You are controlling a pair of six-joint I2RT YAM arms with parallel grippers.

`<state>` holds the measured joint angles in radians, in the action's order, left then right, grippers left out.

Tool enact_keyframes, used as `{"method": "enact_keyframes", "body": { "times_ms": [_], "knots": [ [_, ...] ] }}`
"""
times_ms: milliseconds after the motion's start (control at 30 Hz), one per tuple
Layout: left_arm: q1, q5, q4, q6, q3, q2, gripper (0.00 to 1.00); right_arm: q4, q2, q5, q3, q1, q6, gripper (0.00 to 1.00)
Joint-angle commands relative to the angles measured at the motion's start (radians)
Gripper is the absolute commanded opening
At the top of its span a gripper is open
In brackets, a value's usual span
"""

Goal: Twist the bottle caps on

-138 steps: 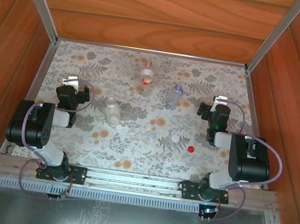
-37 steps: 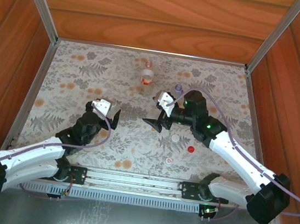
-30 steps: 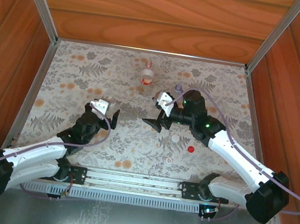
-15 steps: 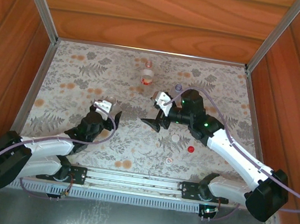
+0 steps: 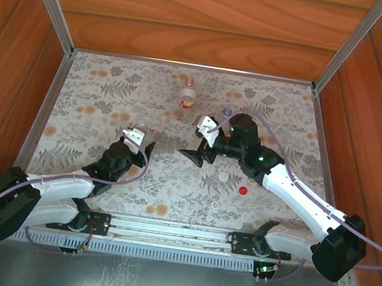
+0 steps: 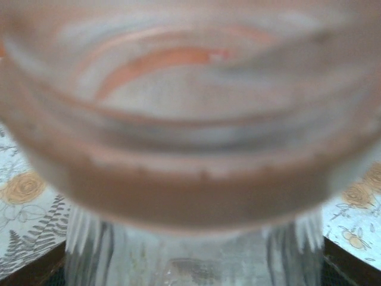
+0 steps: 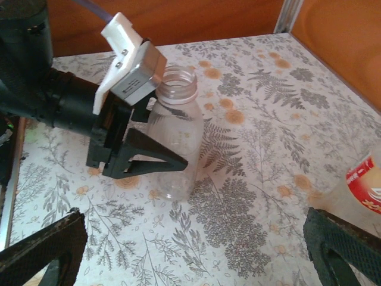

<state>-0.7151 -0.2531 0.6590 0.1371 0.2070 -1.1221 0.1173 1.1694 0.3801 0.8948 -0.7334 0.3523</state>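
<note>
1. Jaws of left gripper (image 5: 139, 147) stand either side of the plain clear bottle (image 7: 177, 122). One dark finger (image 7: 149, 161) crosses the bottle's lower body in the right wrist view. Whether the pads press on the wall cannot be told.
2. Plain clear bottle: upright and uncapped, left of centre on the floral table cover (image 5: 91, 101). In the left wrist view it is very close and blurred.
3. Right gripper (image 5: 196, 156): jaws spread wide, nothing between them, aimed toward the plain clear bottle and apart from it.
4. Labelled bottle (image 5: 187, 99): upright at the far middle, red-orange band, uncapped.
5. Purple-tinted bottle (image 5: 227, 112): upright just behind the right wrist and partly hidden by it.
6. White cap (image 5: 223, 177), red cap (image 5: 243, 190) and pale cap (image 5: 215, 205): loose on the cover under the right arm, well apart from all three bottles.
</note>
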Motion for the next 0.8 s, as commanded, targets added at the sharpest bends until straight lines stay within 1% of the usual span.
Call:
{"method": "enact_keyframes", "body": {
  "times_ms": [0, 167, 367, 500, 633, 767],
  "knots": [
    [0.006, 0.098, 0.025, -0.031, 0.056, -0.031, 0.67, -0.011, -0.046, -0.055, -0.032, -0.006, -0.037, 1.00],
    [0.006, 0.247, 0.025, -0.060, 0.150, -0.123, 0.67, 0.001, -0.089, -0.082, -0.070, -0.006, -0.061, 1.00],
    [0.006, 0.396, 0.034, -0.136, 0.260, -0.256, 0.67, 0.014, -0.164, -0.106, -0.117, -0.004, -0.103, 1.00],
    [0.007, 0.551, 0.034, -0.178, 0.324, -0.335, 0.67, 0.122, -0.210, -0.143, -0.119, -0.005, -0.101, 1.00],
    [0.008, 0.678, 0.034, -0.199, 0.367, -0.406, 0.67, 0.176, -0.269, -0.245, -0.147, -0.005, -0.156, 1.00],
    [0.008, 0.735, 0.034, -0.215, 0.386, -0.459, 0.67, 0.220, -0.297, -0.340, -0.161, -0.004, -0.241, 1.00]
  ]
}}
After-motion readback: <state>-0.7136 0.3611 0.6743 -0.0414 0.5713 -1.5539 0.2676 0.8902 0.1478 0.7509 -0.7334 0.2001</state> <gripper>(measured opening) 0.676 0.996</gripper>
